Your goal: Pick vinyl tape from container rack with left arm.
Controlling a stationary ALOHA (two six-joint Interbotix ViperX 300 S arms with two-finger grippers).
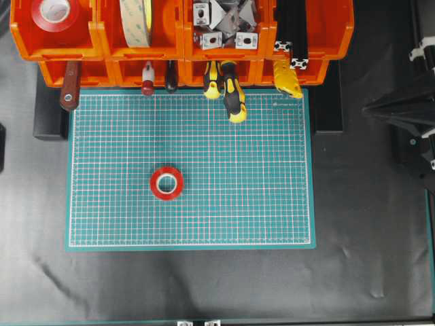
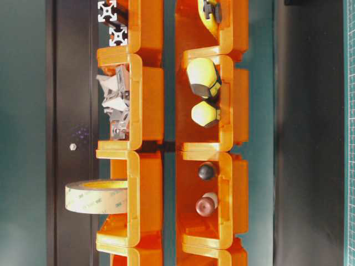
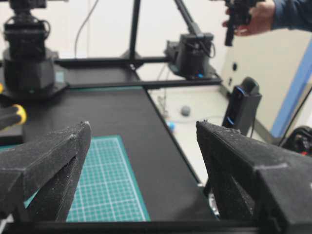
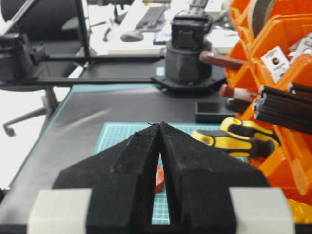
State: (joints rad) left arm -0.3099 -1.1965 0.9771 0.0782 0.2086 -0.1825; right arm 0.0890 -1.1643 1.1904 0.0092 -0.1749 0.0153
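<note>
Red tape (image 1: 166, 183) lies flat on the green mat (image 1: 272, 204), well apart from the rack (image 1: 272, 41) and already out of its bins. A second red roll (image 1: 56, 12) sits in the top-left bin, beside the cream roll (image 1: 136, 20); which is the target I can't tell. Judgement: the tape is light, stiff, a glossy rim likely slippery. Best hold is one finger through the white core, the other on the outer rim, or pinch across the edge. My left claw (image 3: 144, 146) is spread wide, nothing between the fingers (image 3: 53, 161), touching nothing, aimed along the bench (image 3: 112, 107). Right claw (image 4: 161, 141) has tips pressed together, empty, parked high above the bench, off the mat's right side.
</note>
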